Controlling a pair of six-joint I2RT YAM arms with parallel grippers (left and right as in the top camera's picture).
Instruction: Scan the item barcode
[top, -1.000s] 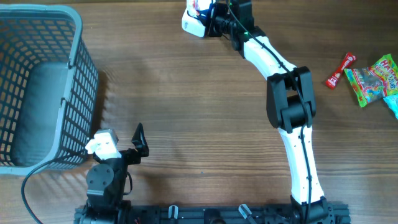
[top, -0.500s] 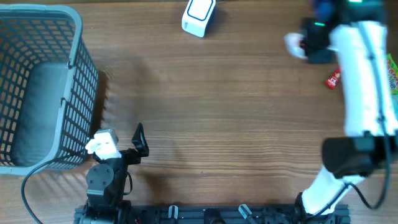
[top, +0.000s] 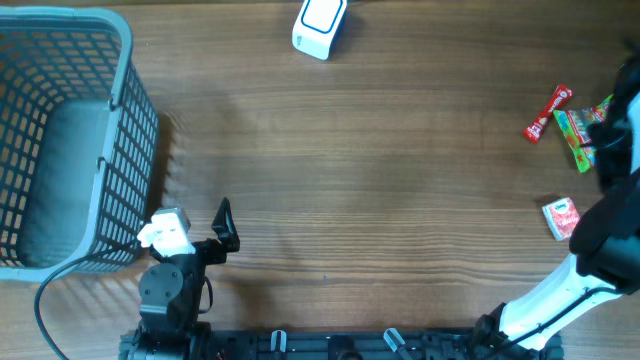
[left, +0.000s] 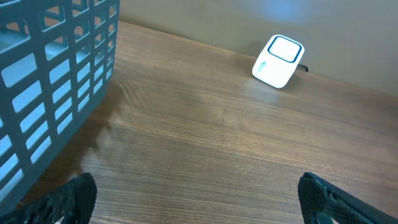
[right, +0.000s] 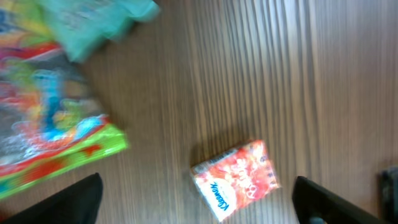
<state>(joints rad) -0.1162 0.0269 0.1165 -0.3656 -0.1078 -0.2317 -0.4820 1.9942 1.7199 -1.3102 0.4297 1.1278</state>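
The barcode scanner (top: 320, 25), white with a blue-lit face, sits at the far edge of the table and also shows as the scanner (left: 278, 60) in the left wrist view. The item, a red Kleenex tissue pack (right: 236, 178), lies flat on the wood between the wide-apart fingers of my right gripper (right: 202, 202), which is open and not touching it. Overhead, the pack (top: 561, 217) lies at the right, beside the right arm (top: 610, 150). My left gripper (left: 198, 198) is open over bare wood near the front edge.
A grey mesh basket (top: 120, 120) fills the left side, close to the left arm (top: 175, 270). At the right lie a green gummy bag (top: 588, 130), a red candy bar (top: 548, 112) and a teal packet (right: 93, 18).
The right arm swung from the scanner at the far edge over to the right side. Its jaws opened and the tissue pack now lies on the table. The left arm stayed still.
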